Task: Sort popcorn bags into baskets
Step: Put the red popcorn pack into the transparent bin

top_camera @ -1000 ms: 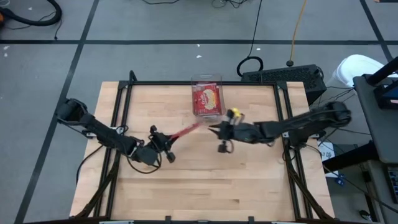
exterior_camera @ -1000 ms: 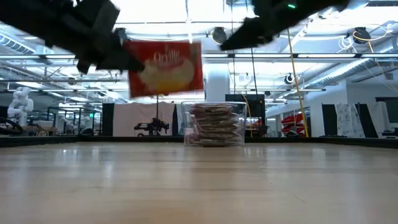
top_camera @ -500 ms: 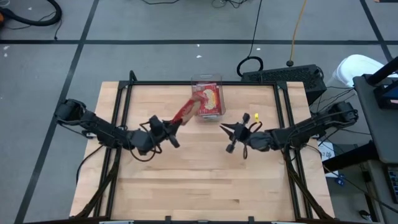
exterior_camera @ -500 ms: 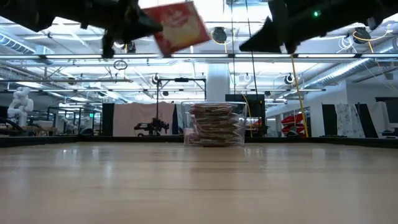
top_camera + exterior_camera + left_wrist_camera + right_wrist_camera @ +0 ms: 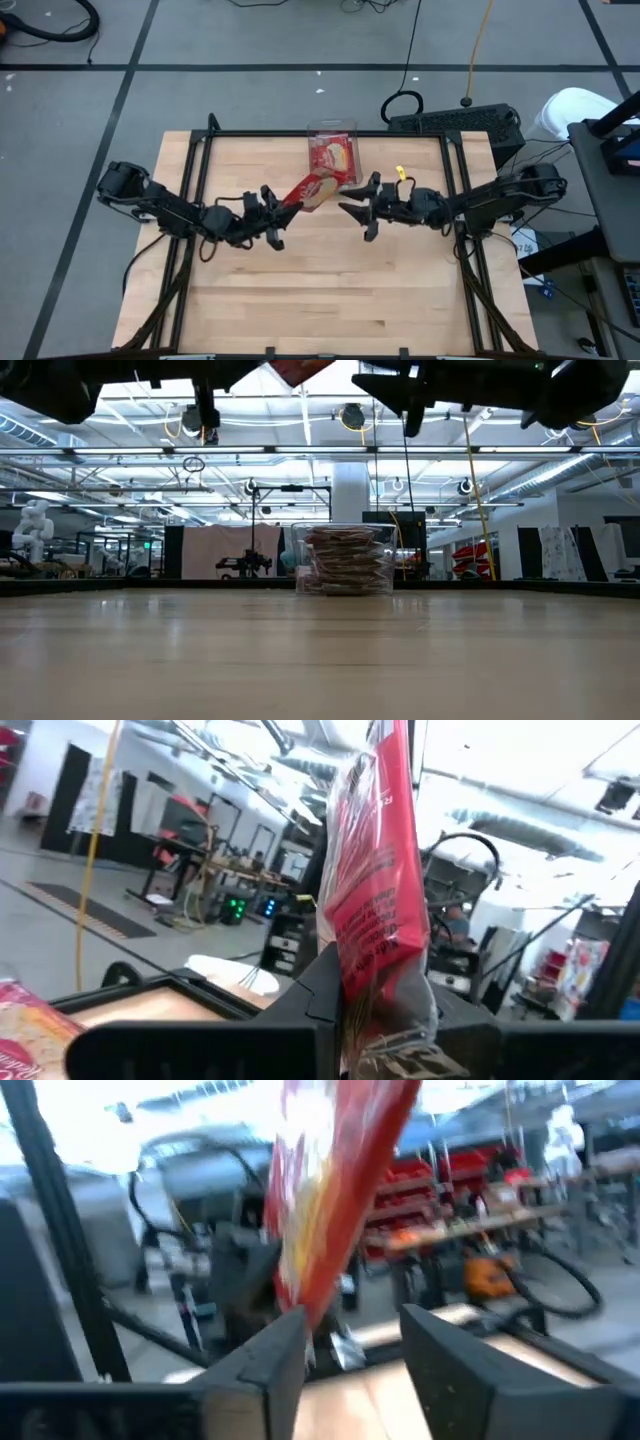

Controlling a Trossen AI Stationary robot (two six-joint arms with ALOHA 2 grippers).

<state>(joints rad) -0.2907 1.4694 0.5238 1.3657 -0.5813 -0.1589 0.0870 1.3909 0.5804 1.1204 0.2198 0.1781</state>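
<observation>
the left gripper (image 5: 275,212) is clamped on the lower edge of a flat red popcorn packet with a cream-yellow picture (image 5: 313,189), holding it raised above the wooden table (image 5: 300,300) with its free end reaching toward the small clear plastic rectangular bin (image 5: 331,128) at the table's far edge. in the left wrist view that packet (image 5: 375,900) stands on edge between the dark fingers (image 5: 325,975), pinched near its crimped seam. the bin already holds a stack of packets; the low view shows the pile (image 5: 344,560) reaching about to the rim, and the high view shows a red packet lying on top (image 5: 333,155). the right gripper (image 5: 358,212) sits just across from the held packet, near its free end, and in the right wrist view its fingers (image 5: 270,1360) stand apart with the packet (image 5: 325,1190) beyond them, so it looks open and holding nothing. the step in hand appears to be handing this packet over to the right gripper. to do it well, the left arm should hold the packet steady while the right gripper brings its open fingers around the free end and closes on it, and the left gripper should let go only once the right one has a firm hold.
</observation>
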